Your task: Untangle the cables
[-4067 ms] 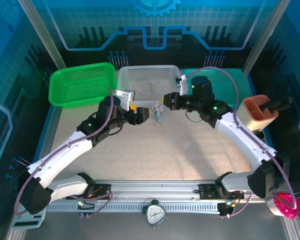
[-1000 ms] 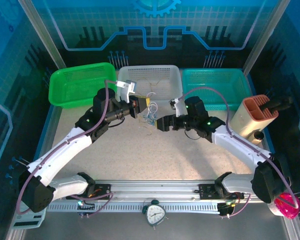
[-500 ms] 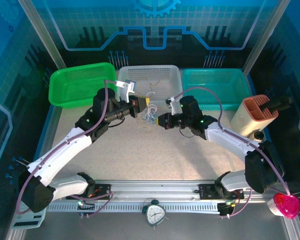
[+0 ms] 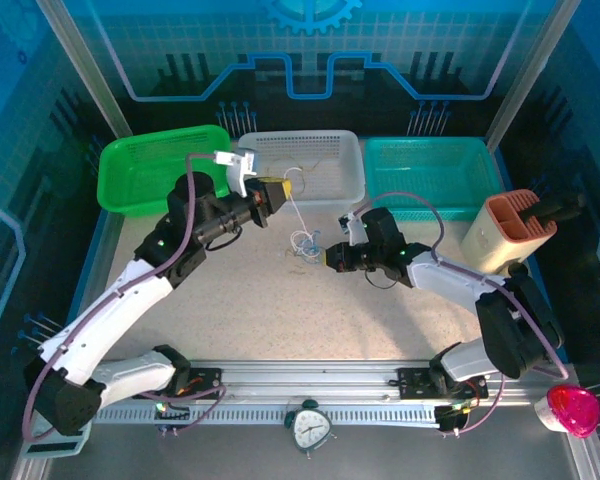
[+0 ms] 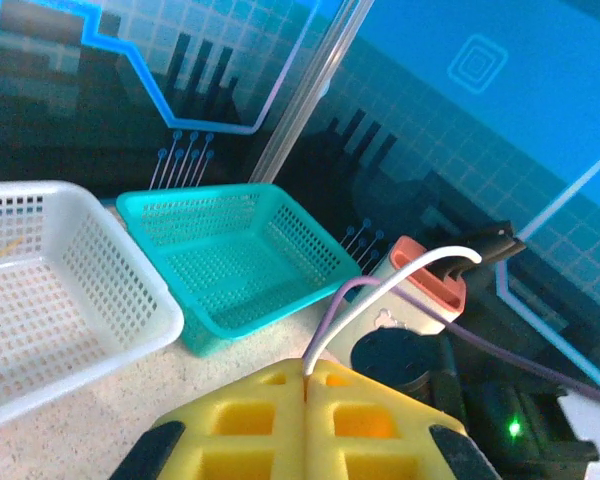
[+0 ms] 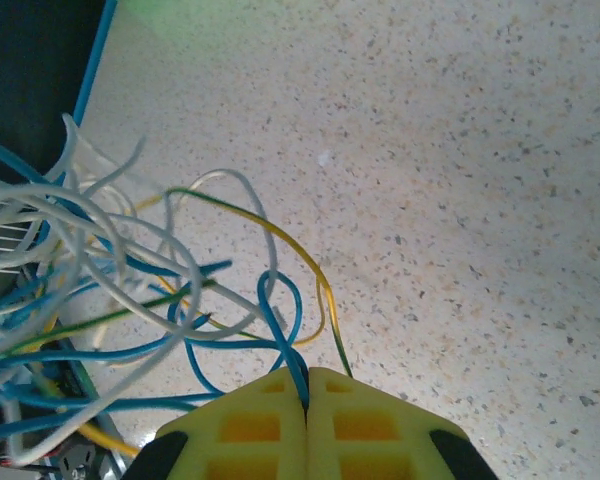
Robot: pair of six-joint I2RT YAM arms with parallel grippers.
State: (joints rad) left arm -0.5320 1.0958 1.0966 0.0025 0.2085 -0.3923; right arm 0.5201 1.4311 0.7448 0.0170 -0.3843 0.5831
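The cables point(image 4: 305, 243) hang as a small blue, white and yellow tangle above the speckled table, between the two arms. My left gripper point(image 4: 280, 187) is raised near the white basket, shut on a white strand point(image 4: 292, 212) that runs down to the tangle. In the left wrist view, its yellow pads point(image 5: 250, 415) pinch that white strand point(image 5: 380, 295) at the gripper tip point(image 5: 307, 372). My right gripper point(image 4: 330, 257) sits low, just right of the tangle. In the right wrist view the right gripper point(image 6: 305, 385) is shut on a blue cable point(image 6: 280, 320), with the tangle point(image 6: 100, 300) to its left.
A green basket point(image 4: 165, 168), a white basket point(image 4: 325, 165) and a teal basket point(image 4: 435, 165) line the back of the table. A tan holder point(image 4: 510, 225) stands at the right. An alarm clock point(image 4: 310, 428) sits on the front rail, with a pink object point(image 4: 572, 410) at the front right.
My right gripper has shut on the blue cable and dropped toward the table. My left gripper has pulled up, drawing the white strand out of the tangle.
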